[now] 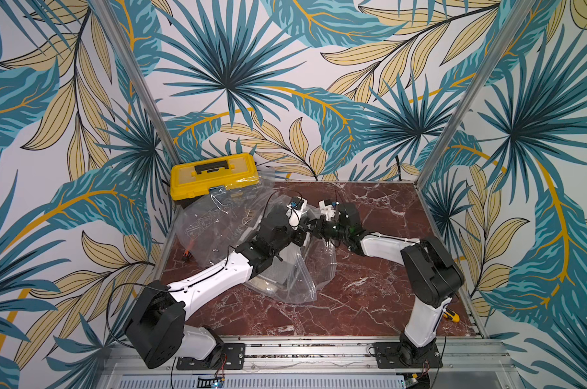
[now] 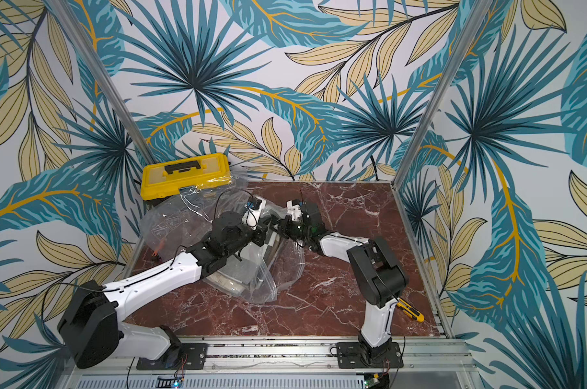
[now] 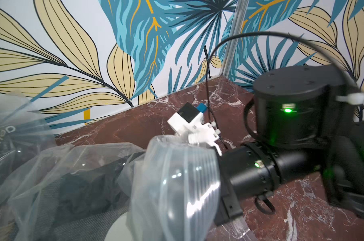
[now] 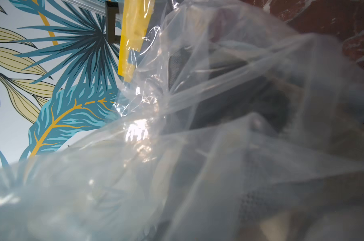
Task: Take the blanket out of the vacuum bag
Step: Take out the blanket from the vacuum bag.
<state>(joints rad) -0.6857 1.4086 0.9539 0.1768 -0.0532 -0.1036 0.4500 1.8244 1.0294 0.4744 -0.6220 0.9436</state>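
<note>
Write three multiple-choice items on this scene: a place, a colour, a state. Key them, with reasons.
1. Where does the utility knife lie? A centre B near right corner, beside the right arm C far left corner
2. The toolbox is: A red B green C yellow
3. The blanket is: A inside the vacuum bag B spread out flat C hanging from a post
B, it lies by that arm's lower link; C, lid and body are yellow; A, fabric shows through the clear plastic.
</note>
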